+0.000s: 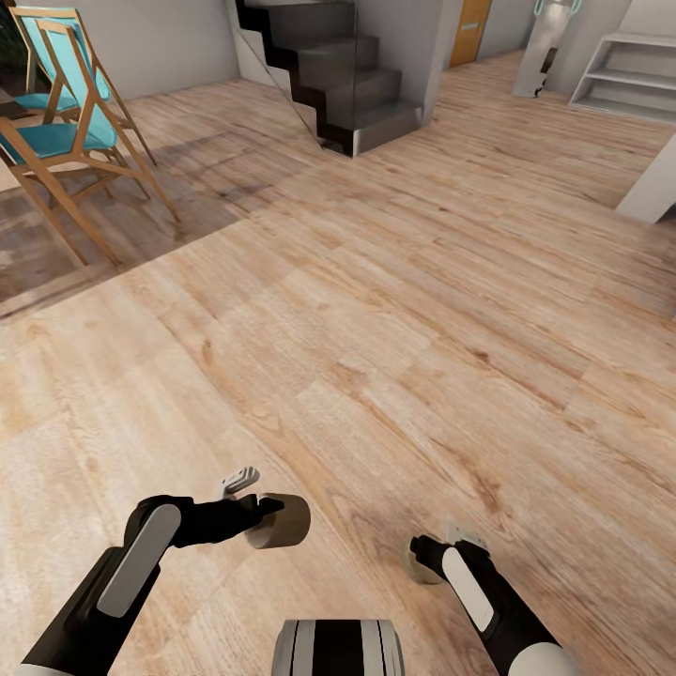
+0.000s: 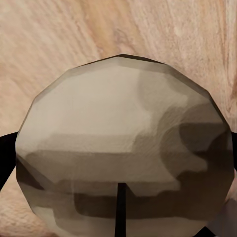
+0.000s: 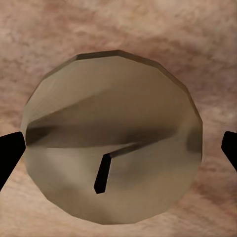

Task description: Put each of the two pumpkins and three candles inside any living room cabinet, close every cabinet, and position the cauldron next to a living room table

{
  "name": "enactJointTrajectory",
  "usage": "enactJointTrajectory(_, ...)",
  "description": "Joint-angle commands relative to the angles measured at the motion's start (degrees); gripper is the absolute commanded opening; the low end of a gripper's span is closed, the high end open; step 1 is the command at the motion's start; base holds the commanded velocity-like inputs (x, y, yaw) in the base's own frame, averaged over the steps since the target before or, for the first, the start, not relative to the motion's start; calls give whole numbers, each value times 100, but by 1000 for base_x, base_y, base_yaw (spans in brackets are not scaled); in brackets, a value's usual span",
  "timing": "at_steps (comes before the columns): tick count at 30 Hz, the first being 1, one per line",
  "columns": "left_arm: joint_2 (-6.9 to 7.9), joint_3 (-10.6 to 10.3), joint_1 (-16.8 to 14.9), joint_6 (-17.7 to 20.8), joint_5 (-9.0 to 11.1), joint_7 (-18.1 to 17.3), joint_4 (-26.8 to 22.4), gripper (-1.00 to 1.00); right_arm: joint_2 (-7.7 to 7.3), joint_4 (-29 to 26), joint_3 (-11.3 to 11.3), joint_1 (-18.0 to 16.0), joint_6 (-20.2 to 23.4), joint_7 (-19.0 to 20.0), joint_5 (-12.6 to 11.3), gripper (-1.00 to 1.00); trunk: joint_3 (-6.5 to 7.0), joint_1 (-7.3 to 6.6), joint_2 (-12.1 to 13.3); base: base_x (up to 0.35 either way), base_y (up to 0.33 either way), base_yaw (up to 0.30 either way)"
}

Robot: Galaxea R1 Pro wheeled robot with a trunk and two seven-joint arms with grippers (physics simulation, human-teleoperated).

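Observation:
Two candles show, both stubby beige cylinders with a dark wick. My left gripper (image 1: pixel 266 513) is shut on one candle (image 1: pixel 282 521), held low over the wooden floor; its round top (image 2: pixel 123 143) faces the left wrist camera, with a black finger (image 2: pixel 4 155) at its rim. My right gripper (image 1: pixel 424 556) is open around the other candle (image 1: pixel 417 567), whose top (image 3: pixel 113 148) sits between two black fingertips (image 3: pixel 10 153). The pumpkins, cabinet, cauldron and table are out of view.
Pale plank floor (image 1: pixel 394 310) stretches ahead. Two wooden deck chairs (image 1: pixel 66 131) with teal seats stand at the far left. A dark staircase (image 1: pixel 338 75) rises at the back, with an orange door (image 1: pixel 469 28) and white shelves (image 1: pixel 629 75) at the far right.

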Motion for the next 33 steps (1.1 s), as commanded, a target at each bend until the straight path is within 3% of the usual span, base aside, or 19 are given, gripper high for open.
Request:
enactJointTrajectory(1, 5, -9, -3, 5, 54, 52, -7, -100, -7, 57, 6, 1, 33, -62, 58, 100, -4, 1, -1, 0, 0, 0)
enactJointTrajectory(15, 5, -9, -3, 5, 54, 52, -7, -100, -7, 75, 8, 1, 26, -61, 58, 100, -4, 1, -1, 0, 0, 0)
enactJointTrajectory(22, 5, -9, -3, 5, 54, 52, -7, -100, -7, 84, 135, 1, 15, -49, 56, 100, -4, 1, -1, 0, 0, 0)
enactJointTrajectory(27, 5, -9, -3, 5, 54, 52, -7, -100, -7, 99, 156, 1, -35, 326, 57, 100, -4, 1, -1, 0, 0, 0)
enactJointTrajectory(33, 4, -17, -3, 5, 54, 52, -7, -100, -12, 191, 157, 1, -72, 416, 61, 100, -4, 1, -1, 0, 0, 0)
